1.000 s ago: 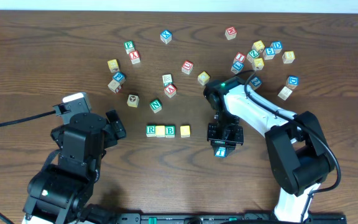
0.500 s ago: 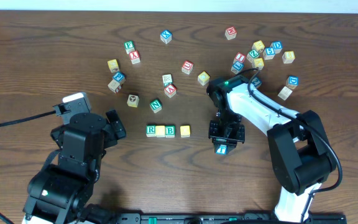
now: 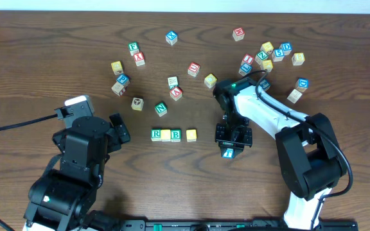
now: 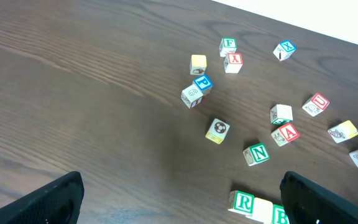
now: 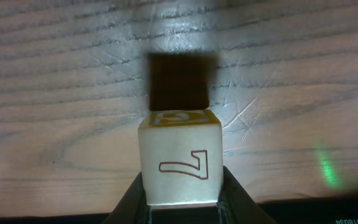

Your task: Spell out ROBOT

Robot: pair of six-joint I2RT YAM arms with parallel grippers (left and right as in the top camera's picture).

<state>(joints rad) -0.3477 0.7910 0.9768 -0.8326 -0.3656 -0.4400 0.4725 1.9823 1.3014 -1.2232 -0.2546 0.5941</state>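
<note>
Blue T cube (image 3: 227,154) pinched, right gripper (image 5: 183,202); wrist shows cream side; left gripper (image 4: 179,186) agape.

A dark brown wooden table (image 3: 37,38) (its grain running side to side) fills the view; a pale strip (image 3: 185,4) borders its far edge.

R cube (image 4: 243,201) near N cube (image 4: 256,154)

Bare surface (image 3: 172,179) lies open below the row of cubes (image 3: 166,135) at centre frame. A narrow lane separates the lone yellow cube (image 3: 191,135) from the right arm (image 3: 262,109), whose jaws hold the T cube (image 3: 228,153). The N cube (image 3: 161,109) stands near above the row; loose cubes (image 3: 266,47) crowd the upper right; the left arm (image 3: 82,147) fills the lower left.
</note>
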